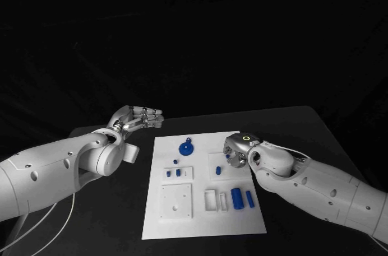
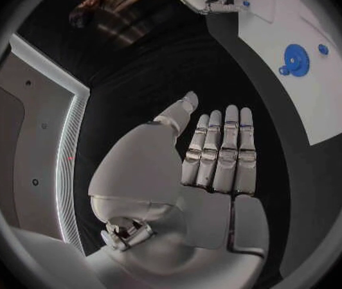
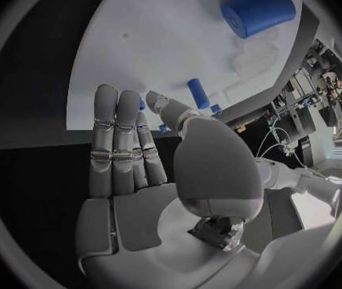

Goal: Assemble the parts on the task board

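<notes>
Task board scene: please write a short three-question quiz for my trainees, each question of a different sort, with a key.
1. True or false: the left hand rests on the task board.
2. Multiple choice: the blue gear lies
A. at the board's far end
B. at its near end
C. on the table beside it
3. Fill in: the right hand is over the board's ____ edge, seen from the head view.

Key:
1. False. It hangs off the board, beyond its far left corner, fingers straight and holding nothing.
2. A.
3. Right. Its fingers are straight too, with nothing in them.
</notes>
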`<action>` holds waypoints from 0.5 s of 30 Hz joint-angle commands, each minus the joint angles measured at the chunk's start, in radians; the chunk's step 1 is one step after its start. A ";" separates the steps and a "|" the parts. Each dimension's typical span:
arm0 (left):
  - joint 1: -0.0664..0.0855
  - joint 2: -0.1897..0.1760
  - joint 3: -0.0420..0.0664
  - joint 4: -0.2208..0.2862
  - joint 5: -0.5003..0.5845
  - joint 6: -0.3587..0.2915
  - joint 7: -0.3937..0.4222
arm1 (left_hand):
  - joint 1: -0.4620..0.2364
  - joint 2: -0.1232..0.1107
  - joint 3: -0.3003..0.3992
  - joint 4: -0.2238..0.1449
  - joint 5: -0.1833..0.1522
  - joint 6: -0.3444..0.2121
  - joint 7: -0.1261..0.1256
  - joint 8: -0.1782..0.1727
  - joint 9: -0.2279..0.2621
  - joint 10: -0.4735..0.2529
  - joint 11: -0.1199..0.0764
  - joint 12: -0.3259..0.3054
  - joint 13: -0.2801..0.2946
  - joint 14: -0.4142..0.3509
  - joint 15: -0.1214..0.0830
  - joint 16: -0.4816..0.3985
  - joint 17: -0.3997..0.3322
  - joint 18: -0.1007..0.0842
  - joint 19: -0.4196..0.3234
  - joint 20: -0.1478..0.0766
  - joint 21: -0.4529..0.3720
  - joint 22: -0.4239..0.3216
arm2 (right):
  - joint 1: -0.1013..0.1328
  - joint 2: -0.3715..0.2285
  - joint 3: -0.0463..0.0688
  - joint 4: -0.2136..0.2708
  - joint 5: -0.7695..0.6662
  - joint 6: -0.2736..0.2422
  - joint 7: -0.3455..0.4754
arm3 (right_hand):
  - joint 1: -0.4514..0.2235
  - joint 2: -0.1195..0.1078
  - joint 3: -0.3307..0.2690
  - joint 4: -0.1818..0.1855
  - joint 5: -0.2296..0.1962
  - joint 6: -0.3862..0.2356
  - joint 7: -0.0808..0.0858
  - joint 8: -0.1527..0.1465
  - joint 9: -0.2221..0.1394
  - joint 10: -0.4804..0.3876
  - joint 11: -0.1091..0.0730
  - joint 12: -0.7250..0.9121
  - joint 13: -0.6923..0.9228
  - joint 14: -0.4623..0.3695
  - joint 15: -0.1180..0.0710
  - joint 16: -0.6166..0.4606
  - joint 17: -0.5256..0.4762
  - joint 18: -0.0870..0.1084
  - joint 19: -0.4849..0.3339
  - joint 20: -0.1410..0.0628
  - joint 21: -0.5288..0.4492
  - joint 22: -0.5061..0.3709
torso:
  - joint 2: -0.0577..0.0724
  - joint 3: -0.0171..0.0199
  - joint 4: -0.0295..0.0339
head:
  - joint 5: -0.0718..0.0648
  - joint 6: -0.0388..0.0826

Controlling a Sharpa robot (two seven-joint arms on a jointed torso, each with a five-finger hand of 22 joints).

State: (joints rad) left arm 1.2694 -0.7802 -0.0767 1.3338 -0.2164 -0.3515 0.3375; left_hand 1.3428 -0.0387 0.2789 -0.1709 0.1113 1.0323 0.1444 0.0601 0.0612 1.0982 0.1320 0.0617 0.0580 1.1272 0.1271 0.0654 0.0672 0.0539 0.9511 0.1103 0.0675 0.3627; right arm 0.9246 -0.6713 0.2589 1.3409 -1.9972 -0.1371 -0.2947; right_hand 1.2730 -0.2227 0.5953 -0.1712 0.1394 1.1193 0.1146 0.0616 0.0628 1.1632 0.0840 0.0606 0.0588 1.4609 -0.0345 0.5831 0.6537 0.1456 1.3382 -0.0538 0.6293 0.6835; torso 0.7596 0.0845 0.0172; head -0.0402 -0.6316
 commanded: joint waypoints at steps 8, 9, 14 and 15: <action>0.002 -0.004 0.001 0.017 0.026 0.013 0.019 | 0.003 0.010 -0.002 -0.006 0.003 0.007 -0.001 0.004 0.001 -0.006 0.005 0.000 -0.001 -0.008 0.002 -0.004 -0.002 -0.002 0.010 -0.001 0.006 -0.008 | -0.001 0.015 -0.021 -0.013 -0.057 -0.008 -0.017 | -0.005 -0.005 0.053 0.003 -0.021 0.027 -0.004 0.001 0.001 0.023 -0.009 -0.003 -0.001 0.008 -0.002 0.041 0.018 0.015 0.010 -0.001 -0.008 0.076 | 0.000 -0.0025 0.0003 | 0.018 -0.023; 0.002 -0.004 0.001 0.017 0.026 0.013 0.018 | 0.003 0.010 -0.002 -0.006 0.003 0.007 -0.001 0.004 0.001 -0.006 0.005 0.000 -0.001 -0.008 0.002 -0.004 -0.002 -0.002 0.010 -0.001 0.006 -0.008 | -0.001 0.016 -0.023 -0.015 -0.057 -0.007 -0.017 | -0.004 -0.004 0.058 0.002 -0.021 0.031 -0.004 0.001 0.001 0.027 -0.010 -0.003 0.000 0.008 -0.001 0.045 0.019 0.015 0.009 -0.001 -0.007 0.082 | 0.001 -0.0038 0.0015 | 0.018 -0.024; 0.002 -0.003 0.001 0.017 0.026 0.014 0.017 | 0.002 0.011 -0.004 -0.007 0.002 0.008 -0.001 0.004 0.001 -0.008 0.006 0.000 -0.001 -0.010 0.003 -0.004 -0.002 -0.001 0.011 0.000 0.006 -0.012 | -0.001 0.020 -0.034 -0.023 -0.064 -0.002 -0.020 | -0.008 0.003 0.085 0.002 -0.023 0.045 -0.006 0.000 0.001 0.043 -0.013 -0.003 -0.001 0.003 -0.002 0.061 0.023 0.017 0.004 -0.002 -0.004 0.126 | 0.000 -0.0027 0.0005 | 0.025 -0.033; 0.002 -0.004 0.001 0.017 0.026 0.014 0.017 | 0.002 0.011 -0.004 -0.007 0.002 0.008 -0.001 0.004 0.001 -0.008 0.006 0.000 -0.001 -0.010 0.003 -0.004 -0.002 -0.001 0.011 0.000 0.006 -0.012 | -0.001 0.020 -0.036 -0.024 -0.067 -0.001 -0.022 | -0.009 0.003 0.088 0.002 -0.022 0.047 -0.006 0.001 0.001 0.045 -0.014 -0.003 0.000 0.002 -0.002 0.064 0.023 0.018 0.004 -0.001 -0.005 0.134 | 0.000 -0.0027 0.0002 | 0.026 -0.034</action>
State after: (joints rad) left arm 1.2694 -0.7849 -0.0768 1.3474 -0.2000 -0.3500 0.3408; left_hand 1.3461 -0.0354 0.2760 -0.1738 0.1112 1.0323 0.1444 0.0607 0.0611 1.0950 0.1360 0.0617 0.0580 1.1238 0.1306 0.0654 0.0663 0.0538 0.9579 0.1105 0.0674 0.3516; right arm 0.9299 -0.6532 0.2287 1.3214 -2.0417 -0.1552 -0.3103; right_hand 1.2730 -0.2227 0.6779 -0.1711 0.1200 1.1601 0.1093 0.0616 0.0627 1.2029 0.0695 0.0606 0.0584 1.4608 -0.0345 0.6437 0.6765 0.1467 1.3456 -0.0571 0.6198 0.8139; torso 0.7604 0.0812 0.0179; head -0.0175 -0.6611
